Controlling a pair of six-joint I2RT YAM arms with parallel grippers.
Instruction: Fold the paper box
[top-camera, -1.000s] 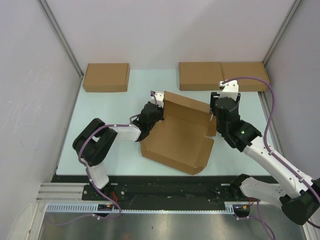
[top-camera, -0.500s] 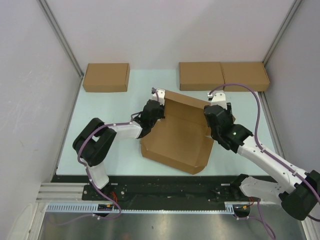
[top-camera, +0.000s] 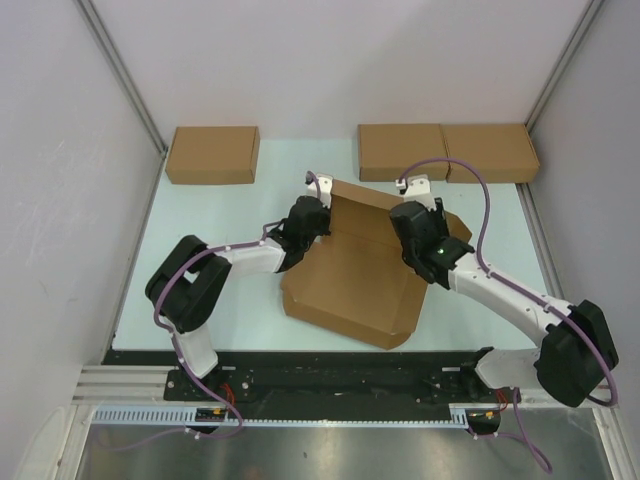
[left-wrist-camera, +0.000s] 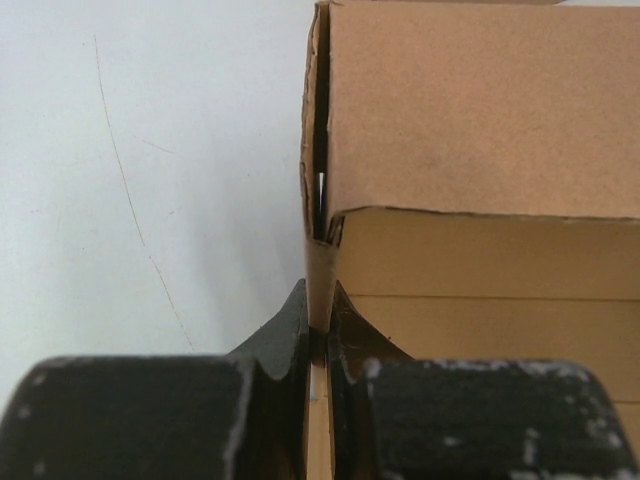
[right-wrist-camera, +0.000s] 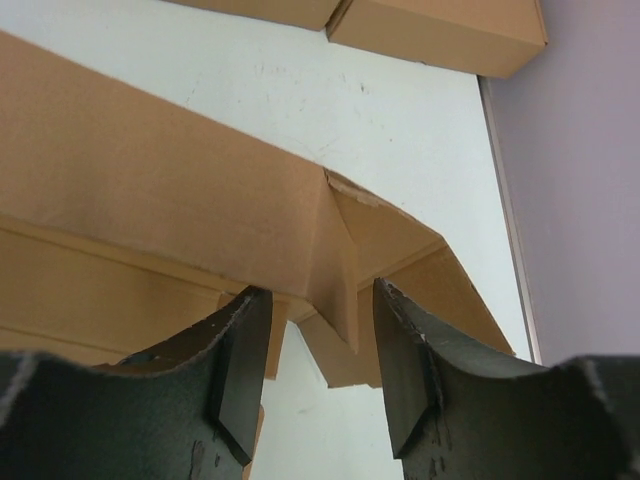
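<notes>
The paper box (top-camera: 350, 285) lay in the middle of the counter (top-camera: 200, 230), half formed, with its base flat and its rear wall raised. The left hand (left-wrist-camera: 318, 305) was clamped on the box's left side wall near the back corner. The right hand (right-wrist-camera: 320, 305) had its fingers apart, straddling the flap at the rear wall's right end. The step looked like setting up the walls. Next, the right hand would probably need to close on that flap and turn it inward.

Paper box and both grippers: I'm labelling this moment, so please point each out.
paper box (top-camera: 350, 285), top external view, on its large flat panel.
left gripper (left-wrist-camera: 318, 305), left wrist view, between fingertips pinching the wall.
right gripper (right-wrist-camera: 320, 292), right wrist view, between its open fingertips.
</notes>
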